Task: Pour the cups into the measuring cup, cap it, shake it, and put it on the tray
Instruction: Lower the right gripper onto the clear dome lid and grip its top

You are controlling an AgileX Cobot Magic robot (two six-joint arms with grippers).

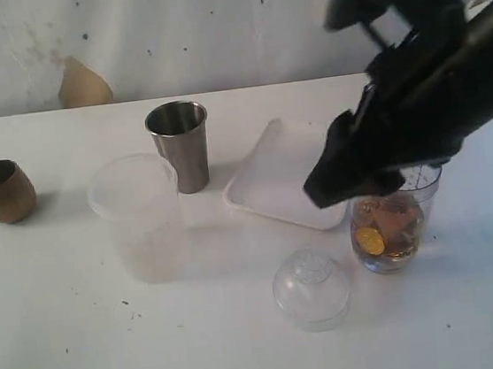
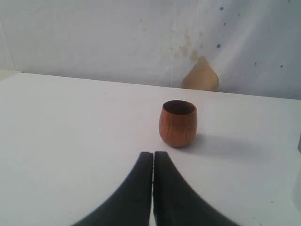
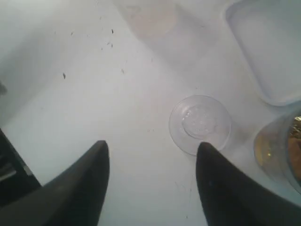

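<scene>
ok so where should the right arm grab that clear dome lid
Grip the dome lid by the small raised knob on its top, coming straight down from above. It seems to sit rim-down on the table, apart from the measuring cup, so both sides look free. The right gripper is open with the lid in its view; its fingers would probably straddle the knob.

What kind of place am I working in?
Likely a test bench, not a kitchen: plain white table, stained white wall behind it, a wooden cup, steel tumbler and tray laid out.

White table (image 1: 59,339) carries cups (image 1: 180,147), measuring cup (image 1: 388,238), lid (image 1: 311,289), tray (image 1: 268,182).
</scene>
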